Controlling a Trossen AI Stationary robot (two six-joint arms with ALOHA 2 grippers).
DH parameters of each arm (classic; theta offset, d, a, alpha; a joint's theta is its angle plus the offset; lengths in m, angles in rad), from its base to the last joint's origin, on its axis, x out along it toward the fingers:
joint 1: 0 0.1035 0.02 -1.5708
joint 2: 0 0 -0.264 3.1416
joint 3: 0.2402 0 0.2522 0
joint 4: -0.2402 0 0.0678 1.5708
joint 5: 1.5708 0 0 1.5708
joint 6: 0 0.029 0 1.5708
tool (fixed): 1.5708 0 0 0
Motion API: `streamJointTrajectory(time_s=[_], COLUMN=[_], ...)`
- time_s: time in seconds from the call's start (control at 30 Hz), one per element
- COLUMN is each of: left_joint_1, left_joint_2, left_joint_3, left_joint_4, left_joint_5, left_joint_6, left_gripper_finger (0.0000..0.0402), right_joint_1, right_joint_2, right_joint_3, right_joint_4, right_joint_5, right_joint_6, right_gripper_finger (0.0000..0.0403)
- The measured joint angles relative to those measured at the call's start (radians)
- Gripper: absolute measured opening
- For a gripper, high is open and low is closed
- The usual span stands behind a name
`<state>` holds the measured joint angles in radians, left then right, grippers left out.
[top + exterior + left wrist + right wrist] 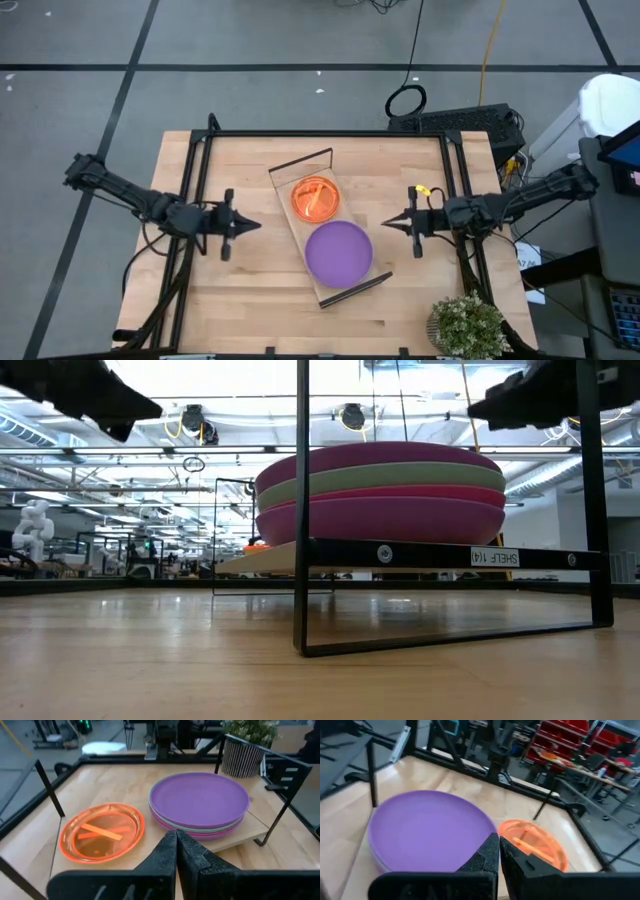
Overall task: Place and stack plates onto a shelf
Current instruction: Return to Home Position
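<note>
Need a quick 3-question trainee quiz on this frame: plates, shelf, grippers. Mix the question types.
1. True or false: the purple plate is the top of the stack of large plates on the shelf.
2. The orange plate lies: A) under the purple plate; B) on the shelf beside the purple plate's stack; C) upside down on the purple plate.
3. Fill in: the left gripper and right gripper hang either side of the shelf, both ____ and holding nothing.

Key: 1 true; 2 B; 3 shut.
</note>
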<state>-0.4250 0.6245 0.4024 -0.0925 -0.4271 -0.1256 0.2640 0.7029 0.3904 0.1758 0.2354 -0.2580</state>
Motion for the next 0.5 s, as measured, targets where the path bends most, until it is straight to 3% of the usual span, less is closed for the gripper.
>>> streamJointTrajectory(time_s=[0.5], left_joint_1=[0.001], left_joint_2=[-0.173], left_joint_3=[-0.225], left_joint_4=[0.073], left_joint_5=[0.012], left_joint_6=[0.069], left_gripper_finger=[0.0002], right_joint_1=[-0.066], right_joint_2=[-0.077], right_joint_3=[-0.272], right_joint_4=[0.285], right_joint_5=[-0.032], right_joint_6=[-0.015], right_gripper_finger=[0.0])
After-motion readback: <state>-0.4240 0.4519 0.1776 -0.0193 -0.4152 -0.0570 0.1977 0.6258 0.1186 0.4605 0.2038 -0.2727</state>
